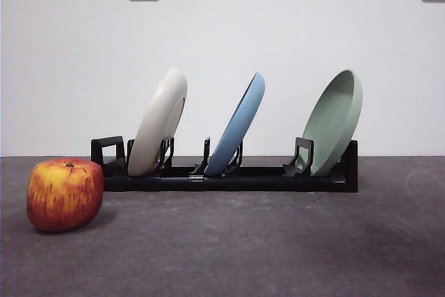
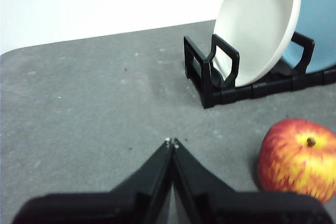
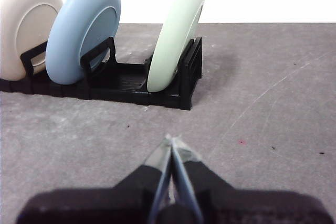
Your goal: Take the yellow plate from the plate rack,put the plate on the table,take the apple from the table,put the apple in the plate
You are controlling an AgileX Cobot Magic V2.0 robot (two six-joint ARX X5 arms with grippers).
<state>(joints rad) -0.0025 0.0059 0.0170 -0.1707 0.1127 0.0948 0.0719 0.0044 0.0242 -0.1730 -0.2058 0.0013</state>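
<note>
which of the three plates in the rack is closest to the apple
The yellow plate, at the rack's end beside the apple; the blue and green plates stand farther along.

Cream yellow plate (image 1: 160, 122) stands on edge, tilted, in the end slot of the long black plate rack (image 1: 229, 177). Red-and-yellow apple (image 1: 65, 193), stem up, rests on the grey table (image 1: 264, 248) near that end.

Dark grey speckled desk (image 1: 278, 241) looks matt and faintly rough, with pale scuffs. The black slotted plate rack (image 1: 229, 177) reads as hard plastic with a dull sheen. Cream round plate (image 1: 158, 122), light blue plate (image 1: 240, 123) and sage green plate (image 1: 335, 122) all show smooth, matt finishes. The red, yellow-streaked apple (image 1: 65, 194) has smooth, softly glossy skin.
</note>
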